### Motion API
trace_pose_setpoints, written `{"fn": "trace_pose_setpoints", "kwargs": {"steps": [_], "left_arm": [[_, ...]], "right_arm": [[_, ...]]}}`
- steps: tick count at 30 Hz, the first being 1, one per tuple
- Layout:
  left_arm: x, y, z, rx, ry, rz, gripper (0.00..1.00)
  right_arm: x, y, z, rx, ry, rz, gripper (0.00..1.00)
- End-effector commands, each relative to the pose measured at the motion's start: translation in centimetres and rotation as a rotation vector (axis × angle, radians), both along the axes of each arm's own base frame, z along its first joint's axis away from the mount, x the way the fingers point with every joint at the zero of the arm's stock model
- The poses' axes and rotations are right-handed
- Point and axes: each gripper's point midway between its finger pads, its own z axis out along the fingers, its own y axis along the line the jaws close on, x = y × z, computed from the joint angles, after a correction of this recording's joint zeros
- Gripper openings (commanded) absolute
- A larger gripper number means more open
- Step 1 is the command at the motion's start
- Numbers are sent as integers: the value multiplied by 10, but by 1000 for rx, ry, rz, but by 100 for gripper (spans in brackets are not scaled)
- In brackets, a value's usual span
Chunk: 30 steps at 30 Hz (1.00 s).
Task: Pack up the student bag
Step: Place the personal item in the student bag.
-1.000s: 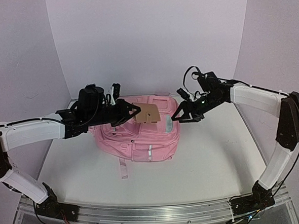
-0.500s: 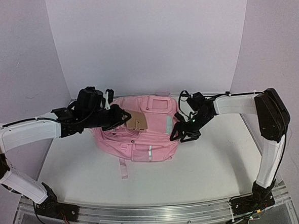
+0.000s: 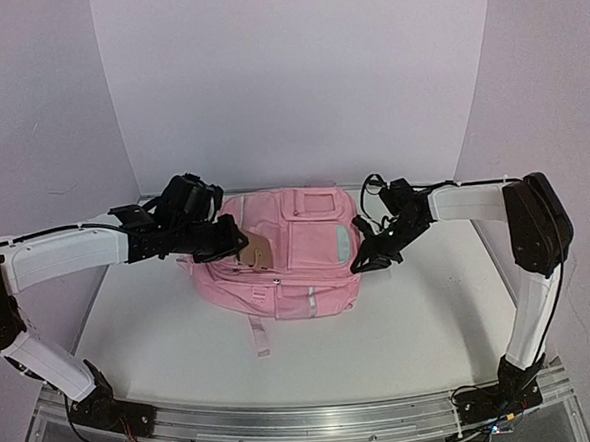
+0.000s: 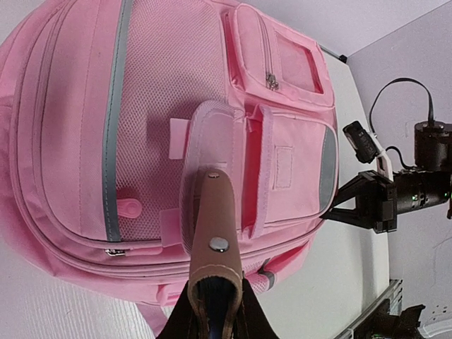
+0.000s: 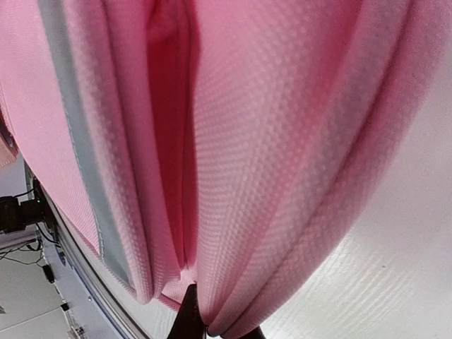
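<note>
The student bag (image 3: 287,257) lies in the middle of the worktop (image 3: 421,313). The right jaws pinch its cloth at 3 o'clock. The left jaws, at 9 o'clock, hold a tan leather piece (image 4: 214,226) tight. It seems best to lift the cloth slowly so a gap opens, then slide the piece in flat.

right hand (image 5: 215,330) — mostly cropped, student bag (image 5: 268,141) too

White table (image 3: 411,314), matte surface. Aluminium rail (image 3: 307,418) runs along its near edge. Plain pale walls (image 3: 296,81) enclose three sides. Tan leather-like piece (image 4: 212,208) bears two round metal studs (image 4: 218,244).
</note>
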Motion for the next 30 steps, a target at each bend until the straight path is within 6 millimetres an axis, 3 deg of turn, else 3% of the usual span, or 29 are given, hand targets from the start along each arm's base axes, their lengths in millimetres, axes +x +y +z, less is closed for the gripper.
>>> {"fn": "trace_pose_setpoints", "kwargs": {"steps": [1,2,5,6,11,16,22,30], "left_arm": [[13,-7,19,-6,-50,-6,0],[14,-10,18,-11,-50,-13,0],[16,-16,16,-21,-48,-27,0],[17,-18,16,-24,-47,-33,0],[17,-22,15,-30,-50,-46,0],[16,-21,17,-45,-57,-45,0],[14,-19,16,-67,-57,-34,0],[10,-16,16,-96,-63,-22,0]], "right_arm": [[23,-53,5,-271,-195,71,3],[28,-55,11,-294,-224,78,10],[40,-55,45,-289,-311,55,52],[42,-53,58,-283,-339,44,61],[42,-31,108,-308,-489,27,65],[42,9,135,-400,-595,-93,66],[21,62,135,-439,-653,-85,88],[18,99,119,-497,-696,-123,88]]}}
